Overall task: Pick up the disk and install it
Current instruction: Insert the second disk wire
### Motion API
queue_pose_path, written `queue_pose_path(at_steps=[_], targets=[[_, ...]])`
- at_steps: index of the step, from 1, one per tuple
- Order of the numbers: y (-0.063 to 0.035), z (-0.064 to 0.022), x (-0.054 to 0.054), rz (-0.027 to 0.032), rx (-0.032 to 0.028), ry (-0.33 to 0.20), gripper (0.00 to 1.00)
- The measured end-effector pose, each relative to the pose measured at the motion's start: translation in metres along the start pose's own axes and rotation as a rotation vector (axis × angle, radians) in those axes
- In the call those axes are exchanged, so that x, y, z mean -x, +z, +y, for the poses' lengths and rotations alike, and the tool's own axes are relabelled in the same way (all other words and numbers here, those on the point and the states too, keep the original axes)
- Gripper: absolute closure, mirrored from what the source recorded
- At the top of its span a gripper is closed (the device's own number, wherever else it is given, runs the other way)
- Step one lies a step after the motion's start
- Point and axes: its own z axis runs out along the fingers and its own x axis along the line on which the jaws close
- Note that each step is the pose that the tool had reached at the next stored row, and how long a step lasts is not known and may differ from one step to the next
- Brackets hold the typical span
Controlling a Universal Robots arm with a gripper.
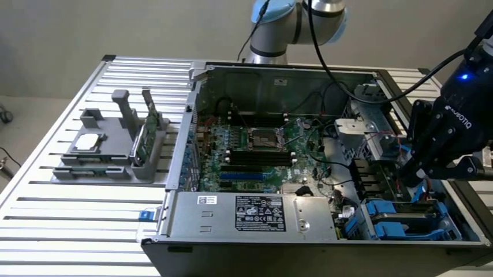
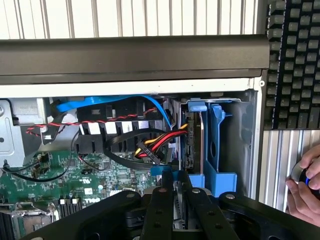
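Exterior view: gripper low over the open case's drive bays at that view's right, near blue carriers; wrist view: jaws clamped on the disk edge-on, beside a blue bay, a hand nearby on the table.

The disk stood on edge in its blue carrier, seated in a drive bay at the centre right of the wrist frame, its dark connector edge showing, with a second empty blue carrier just beside it. In the exterior view the disk lay at the lower right, dark between blue rails.
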Motion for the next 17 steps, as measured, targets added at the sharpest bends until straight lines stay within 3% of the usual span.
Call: queue_pose_path(at_steps=[17], targets=[[0.0085,0.0018,0.013,0.0033,-0.0007,0.000,0.84]])
